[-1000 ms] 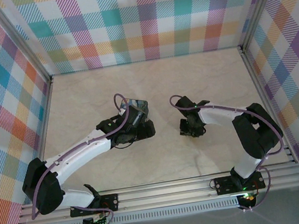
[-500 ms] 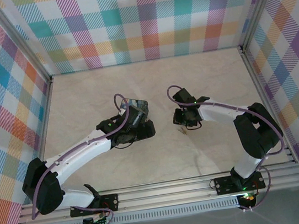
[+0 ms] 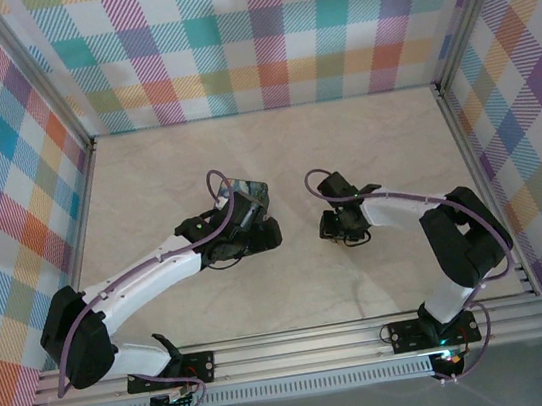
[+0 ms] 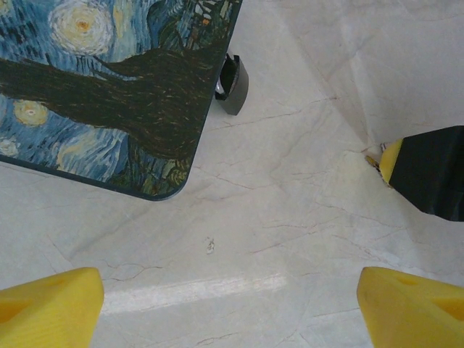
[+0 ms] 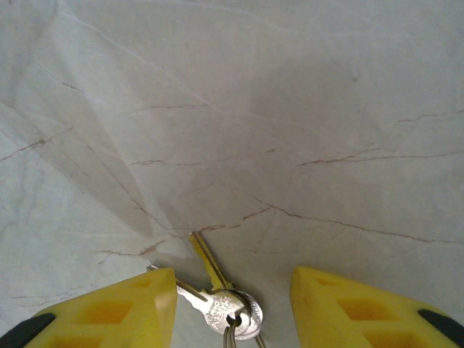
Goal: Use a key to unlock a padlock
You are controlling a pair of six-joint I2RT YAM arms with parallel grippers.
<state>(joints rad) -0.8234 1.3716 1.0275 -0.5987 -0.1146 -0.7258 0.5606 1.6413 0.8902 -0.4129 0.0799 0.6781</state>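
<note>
Straddling the key (image 5: 217,299) at 6 o'clock, the right gripper (image 5: 232,281) is gaping, empty; the left gripper (image 4: 232,293) is gaping empty, the padlock (image 4: 233,75) sitting at 12 o'clock just beside the box (image 4: 109,94).

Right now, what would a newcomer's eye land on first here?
The box with the blue swirling painting print, top left in the left wrist view, with a small dark padlock at its edge. Keys on a ring lie on the table between the open yellow fingers of the right gripper.
</note>
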